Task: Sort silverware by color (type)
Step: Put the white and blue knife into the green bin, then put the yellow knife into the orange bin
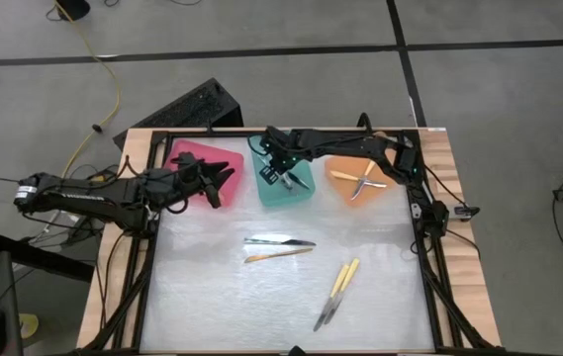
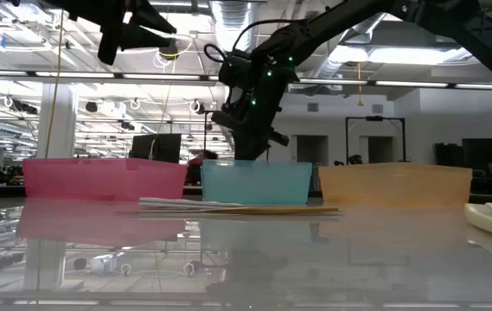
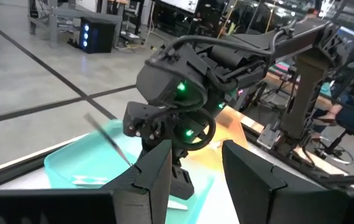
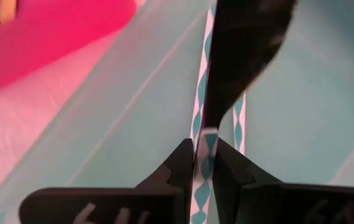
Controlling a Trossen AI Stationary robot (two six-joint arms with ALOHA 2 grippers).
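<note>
My right gripper (image 1: pixel 283 176) hangs over the teal tray (image 1: pixel 299 194), pointing steeply down, shut on a utensil with a teal-and-white patterned handle (image 4: pixel 203 168). Two more patterned handles (image 4: pixel 239 127) lie on the tray floor below it. My left gripper (image 1: pixel 220 186) is open at the pink tray's (image 1: pixel 194 158) right side with nothing between its fingers (image 3: pixel 158 177). The orange tray (image 1: pixel 345 163) holds two orange-tan utensils (image 1: pixel 362 181). Two utensils (image 1: pixel 279 240) lie mid-table, and two yellow-handled ones (image 1: pixel 342 282) lie nearer the front right. My right gripper pinches the patterned handle (image 4: pixel 204 146) between its two fingers, which come from above, slanting down into the teal tray. The utensil runs along the fingers, its dark metal end (image 4: pixel 245 56) pointing up, away from the tray floor. Whether the other end touches the tray floor I cannot tell.
The three trays stand in a row along the table's far side, pink, teal, orange from left to right in the low view (image 2: pixel 254 183). A black box (image 1: pixel 194 107) lies on the floor beyond the table. The white table surface (image 1: pixel 212 297) lies in front of the trays.
</note>
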